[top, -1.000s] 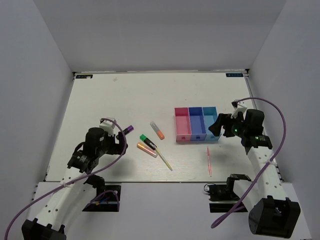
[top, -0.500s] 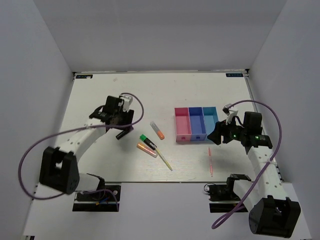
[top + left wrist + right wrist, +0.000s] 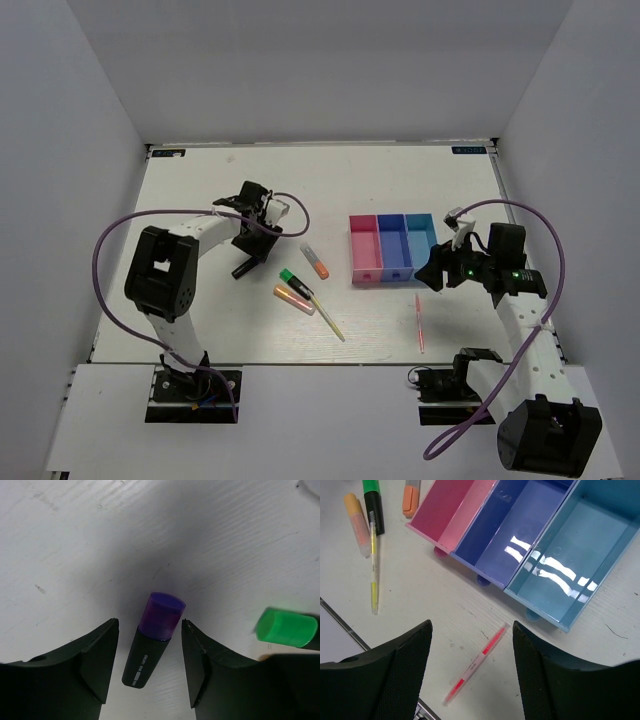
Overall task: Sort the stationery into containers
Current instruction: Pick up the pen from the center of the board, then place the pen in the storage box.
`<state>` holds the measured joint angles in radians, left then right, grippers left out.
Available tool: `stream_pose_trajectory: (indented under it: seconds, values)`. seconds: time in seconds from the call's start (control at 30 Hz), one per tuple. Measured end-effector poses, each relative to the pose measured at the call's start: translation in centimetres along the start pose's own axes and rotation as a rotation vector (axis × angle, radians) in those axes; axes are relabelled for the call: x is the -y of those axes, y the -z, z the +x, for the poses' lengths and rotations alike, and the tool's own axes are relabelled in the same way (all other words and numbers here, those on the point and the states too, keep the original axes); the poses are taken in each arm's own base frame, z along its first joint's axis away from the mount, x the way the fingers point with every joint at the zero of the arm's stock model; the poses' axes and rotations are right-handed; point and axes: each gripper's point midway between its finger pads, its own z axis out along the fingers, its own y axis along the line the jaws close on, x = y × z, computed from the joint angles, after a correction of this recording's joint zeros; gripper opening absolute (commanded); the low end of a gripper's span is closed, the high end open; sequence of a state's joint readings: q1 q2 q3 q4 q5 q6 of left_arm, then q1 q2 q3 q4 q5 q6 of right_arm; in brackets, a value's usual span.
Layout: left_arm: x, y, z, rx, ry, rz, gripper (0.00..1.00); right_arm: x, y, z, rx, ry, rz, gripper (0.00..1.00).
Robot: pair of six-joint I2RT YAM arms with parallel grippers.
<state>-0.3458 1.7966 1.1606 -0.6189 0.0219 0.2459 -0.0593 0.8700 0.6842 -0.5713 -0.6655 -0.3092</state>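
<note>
Now left gripper (image 3: 149,626) hangs open, fingers either side of the purple-capped marker (image 3: 150,655) but clear of it. Marker lies flat on the table (image 3: 75,540), green-capped marker (image 3: 286,627) near.

A second ago this arm sat back at the near left; it has swung out over its target. Right gripper (image 3: 471,630), also wide, has drawn back from the bins (image 3: 462,520) toward the pink-red pen (image 3: 476,664).

All three bins empty: sorting not begun, both arms seemingly lining up first picks.
</note>
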Motion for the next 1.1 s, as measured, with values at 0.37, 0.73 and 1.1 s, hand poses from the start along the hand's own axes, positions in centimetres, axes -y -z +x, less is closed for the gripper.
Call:
stream_pose_trajectory:
  seconds: [0.37,0.73,1.1]
  values:
    - [0.7,-0.9,0.5,-0.035,-0.047,-0.006,0.18,0.1,0.1,0.1,-0.006,0.004,0.008,0.68]
    - [1.9,2.1,-4.8,0.064,0.021,-0.016,0.0,0.6,0.2,0.1,-0.007,0.01,0.042,0.0]
    - [14.8,9.9,-18.0,0.39,0.323,0.334,0.0,1.6,0.4,0.1,-0.013,-0.015,0.111,0.09]
